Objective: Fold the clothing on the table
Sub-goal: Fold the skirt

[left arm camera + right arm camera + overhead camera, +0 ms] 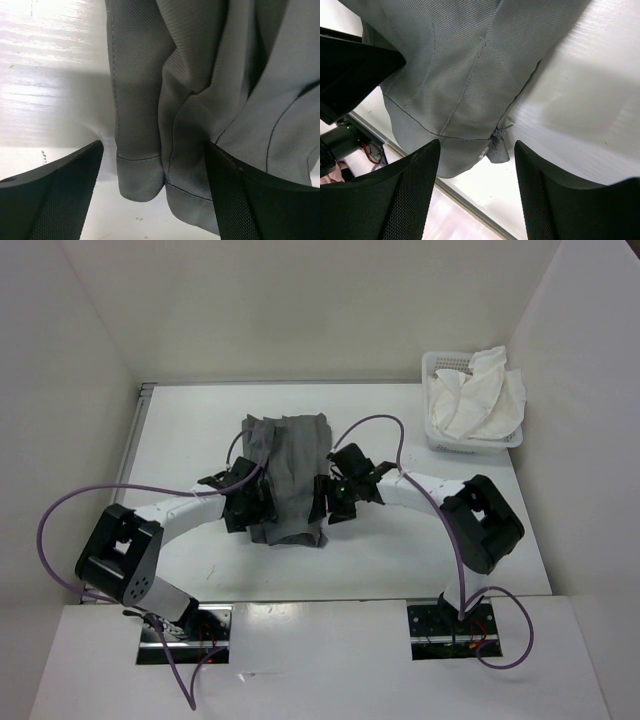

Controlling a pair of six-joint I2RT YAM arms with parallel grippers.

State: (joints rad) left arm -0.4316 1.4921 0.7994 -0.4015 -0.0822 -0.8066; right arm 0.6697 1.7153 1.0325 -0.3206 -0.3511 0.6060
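Jaws apart, the left tool (155, 146) and right tool (477, 144) flank the grey garment (290, 472); its length runs forward between them.

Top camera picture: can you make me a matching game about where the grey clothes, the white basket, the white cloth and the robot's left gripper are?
Things:
1. dark grey wrinkled fabric clothing
2. white slotted plastic basket
3. crumpled white cloth
4. black two-finger left gripper

Places:
A. in the basket
B. far right corner of the flat white table
C. middle of the table
D. open, at the clothing's left edge

Pairs: 1-C, 2-B, 3-A, 4-D.
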